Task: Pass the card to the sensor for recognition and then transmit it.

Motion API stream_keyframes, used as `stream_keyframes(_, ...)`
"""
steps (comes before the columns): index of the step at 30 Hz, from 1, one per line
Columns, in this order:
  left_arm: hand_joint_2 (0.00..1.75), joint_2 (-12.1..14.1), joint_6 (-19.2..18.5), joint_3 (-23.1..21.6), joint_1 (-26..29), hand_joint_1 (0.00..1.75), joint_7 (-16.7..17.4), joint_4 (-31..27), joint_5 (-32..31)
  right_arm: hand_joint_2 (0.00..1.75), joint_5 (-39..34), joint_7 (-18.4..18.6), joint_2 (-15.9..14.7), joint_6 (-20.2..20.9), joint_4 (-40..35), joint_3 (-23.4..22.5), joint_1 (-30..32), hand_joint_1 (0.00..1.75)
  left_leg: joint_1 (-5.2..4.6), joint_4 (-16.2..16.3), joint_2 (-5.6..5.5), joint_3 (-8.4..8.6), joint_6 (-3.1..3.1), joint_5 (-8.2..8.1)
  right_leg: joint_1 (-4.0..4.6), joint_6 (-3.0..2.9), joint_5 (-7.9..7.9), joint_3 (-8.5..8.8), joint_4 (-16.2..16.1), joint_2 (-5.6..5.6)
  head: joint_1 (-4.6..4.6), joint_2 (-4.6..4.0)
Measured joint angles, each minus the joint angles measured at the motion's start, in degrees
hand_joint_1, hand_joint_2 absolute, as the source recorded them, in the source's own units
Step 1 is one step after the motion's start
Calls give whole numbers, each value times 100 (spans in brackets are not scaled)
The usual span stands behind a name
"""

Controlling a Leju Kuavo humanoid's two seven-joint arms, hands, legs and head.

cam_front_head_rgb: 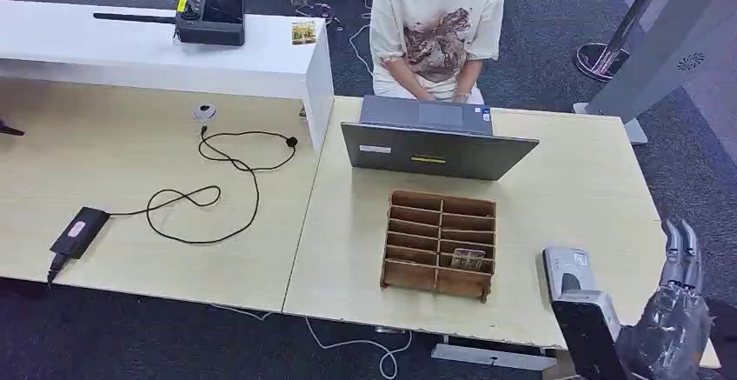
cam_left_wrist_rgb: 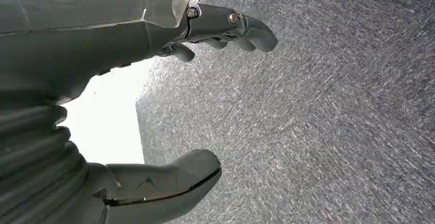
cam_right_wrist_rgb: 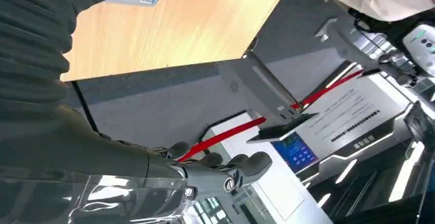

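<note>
Two robot hands hold nothing: the right robot hand (cam_front_head_rgb: 680, 263) hangs released, fingers loosely apart, off the bench (cam_front_head_rgb: 574, 189) corner; the left robot hand (cam_left_wrist_rgb: 154, 80) hangs over carpet, fingers apart. By my reading, no step has begun. Just beside the right robot hand sits the sensor (cam_front_head_rgb: 569, 269); farther inward, the card (cam_front_head_rgb: 468, 259) stands in a wooden rack (cam_front_head_rgb: 441, 243) slot. Next comes a reach inward over the sensor, with slot walls crowding the pinch. Beyond stand a laptop (cam_front_head_rgb: 434, 147) and a person (cam_front_head_rgb: 439, 28).

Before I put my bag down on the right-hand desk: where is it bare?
Bare: desk right of the laptop and wooden organizer; also a strip left of them. Crowded: near corner, by the sensor and right hand.
</note>
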Motion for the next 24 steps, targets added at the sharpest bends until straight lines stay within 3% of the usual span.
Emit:
stream_keyframes(3, 175, 0, 0, -4, 0, 0, -7, 0, 0, 175, 467, 307, -46, 17, 39, 52, 17, 0, 0, 0, 0, 0, 0, 0, 0, 0, 0, 0, 0, 0, 0, -2)
stream_keyframes(6, 175, 0, -15, -11, 0, 0, -39, 0, 0, 175, 730, 601, -107, 343, 94, 168, 34, 0, 0, 0, 0, 0, 0, 0, 0, 0, 0, 0, 0, 0, -2, -2)
stream_keyframes(13, 175, 0, -15, -13, 0, 0, -46, 0, 0, 175, 747, 619, -109, 354, 101, 182, 37, 0, 0, 0, 0, 0, 0, 0, 0, 0, 0, 0, 0, 0, -2, 0)
stream_keyframes(15, 175, -2, -39, -13, -3, 0, -50, 0, 0, 175, 1857, 1481, -207, 741, 323, 483, -61, 0, 0, 0, 2, 0, 0, 0, 0, 0, 0, 0, 0, 2, 0, -2)
stream_keyframes(16, 175, -2, -52, -13, -3, 0, -46, 0, 2, 175, 2039, 1624, -210, 730, 442, 606, -150, 0, 0, 0, 3, 0, 0, 0, 0, 0, 0, 0, 1, 1, -2, -2)
stream_keyframes(24, 175, -9, -70, -11, -2, 0, -46, 0, 2, 175, 2568, 1753, -256, 610, 645, 874, -400, 0, 0, 0, 2, -1, 0, 0, 0, 0, 0, 0, 1, 1, 0, 0)
